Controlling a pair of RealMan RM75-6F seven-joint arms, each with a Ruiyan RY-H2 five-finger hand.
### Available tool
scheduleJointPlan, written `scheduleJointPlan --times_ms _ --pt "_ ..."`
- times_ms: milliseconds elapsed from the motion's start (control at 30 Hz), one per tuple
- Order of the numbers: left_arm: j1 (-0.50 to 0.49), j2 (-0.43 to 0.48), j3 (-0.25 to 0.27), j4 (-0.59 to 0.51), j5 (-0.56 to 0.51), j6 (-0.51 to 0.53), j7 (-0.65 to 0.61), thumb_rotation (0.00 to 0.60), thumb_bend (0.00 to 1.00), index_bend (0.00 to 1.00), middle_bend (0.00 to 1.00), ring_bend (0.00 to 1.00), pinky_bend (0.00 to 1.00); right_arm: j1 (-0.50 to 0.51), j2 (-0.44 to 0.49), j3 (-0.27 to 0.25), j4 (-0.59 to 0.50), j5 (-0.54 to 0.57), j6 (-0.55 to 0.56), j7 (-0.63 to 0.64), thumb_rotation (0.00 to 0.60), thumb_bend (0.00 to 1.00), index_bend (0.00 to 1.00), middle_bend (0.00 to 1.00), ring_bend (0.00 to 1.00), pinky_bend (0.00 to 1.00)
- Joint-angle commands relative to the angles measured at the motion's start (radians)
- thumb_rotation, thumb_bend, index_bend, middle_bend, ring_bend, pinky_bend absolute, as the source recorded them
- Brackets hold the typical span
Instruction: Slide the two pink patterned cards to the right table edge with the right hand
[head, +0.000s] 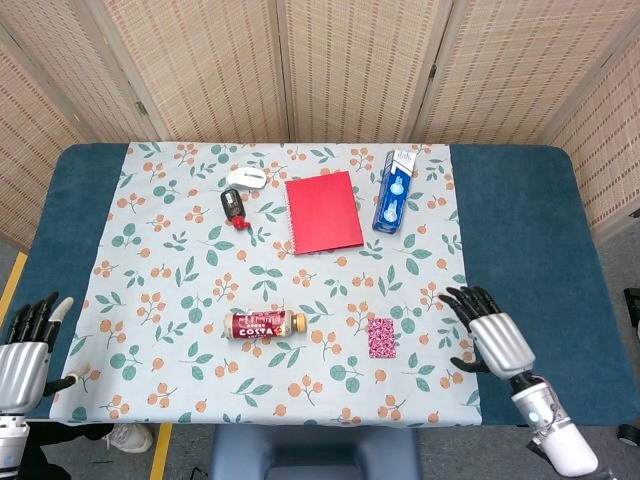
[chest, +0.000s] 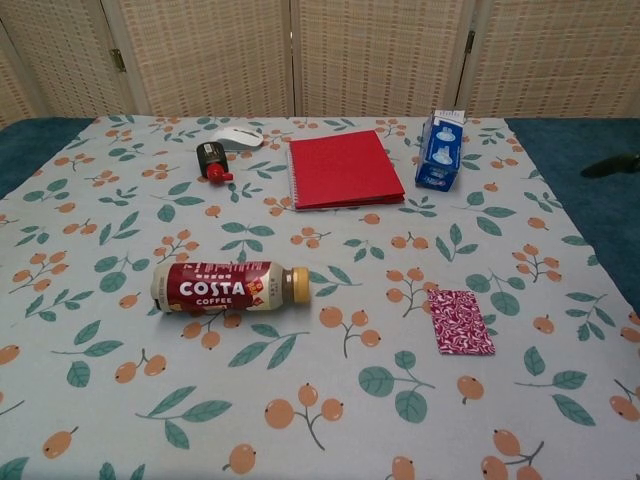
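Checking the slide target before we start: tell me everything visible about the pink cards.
The pink cards look like one flat rectangle with a magenta-and-white swirl pattern; two cards cannot be told apart. They lie flat on the floral cloth, near the front, right of the Costa bottle. Nothing touches them; the right hand is open, apart to their right.

Woven tan folding screen (head: 350, 60) w/ wooden frames stands behind the table (head: 520, 220), well beyond the right hand (head: 495, 338). Table has dark teal top; pale cloth (head: 180, 290) w/ leaf & orange berry print lies under & left of that hand. Grey floor w/ yellow stripe (head: 12, 285) at far left.
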Motion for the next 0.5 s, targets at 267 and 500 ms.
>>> scheduleJointPlan --times_ms 267,500 --pt "0.003 0.004 0.006 0.003 0.0 -0.006 -0.025 0.6 0.25 0.05 0.0 0.05 0.0 0.13 -0.106 0.021 -0.031 0.233 -0.238 -0.174 0.444 0.18 0.3 0.07 0.0 0.0" --pt "0.005 0.004 0.009 0.009 0.0 -0.01 -0.039 0.6 0.25 0.05 0.0 0.06 0.0 0.179 -0.171 0.032 0.015 0.288 -0.285 -0.171 0.332 0.18 0.3 0.06 0.0 0.0"
